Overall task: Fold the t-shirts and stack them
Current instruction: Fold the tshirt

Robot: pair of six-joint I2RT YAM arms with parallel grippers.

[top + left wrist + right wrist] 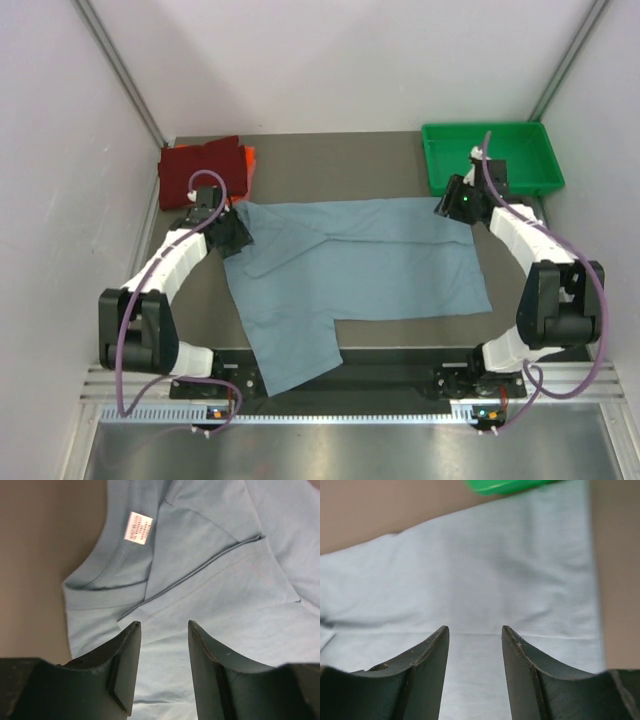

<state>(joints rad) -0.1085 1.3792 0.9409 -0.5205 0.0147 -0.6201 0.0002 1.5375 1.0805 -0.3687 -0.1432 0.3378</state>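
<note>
A dusty grey-blue t-shirt (370, 265) lies spread across the table, one sleeve hanging over the near edge. Its collar and white label (139, 527) show in the left wrist view. My left gripper (232, 232) is open just above the shirt's left, collar end, nothing between its fingers (127, 665). My right gripper (455, 207) is open over the shirt's far right corner, the cloth (470, 580) showing between its fingers (430, 670). A dark red folded t-shirt (200, 165) lies at the far left on an orange one (249, 160), only whose edge shows.
A green plastic tray (490, 155) stands at the far right, its rim also in the right wrist view (505, 485). White walls enclose the table on three sides. Bare brown table (200, 300) lies left of the shirt.
</note>
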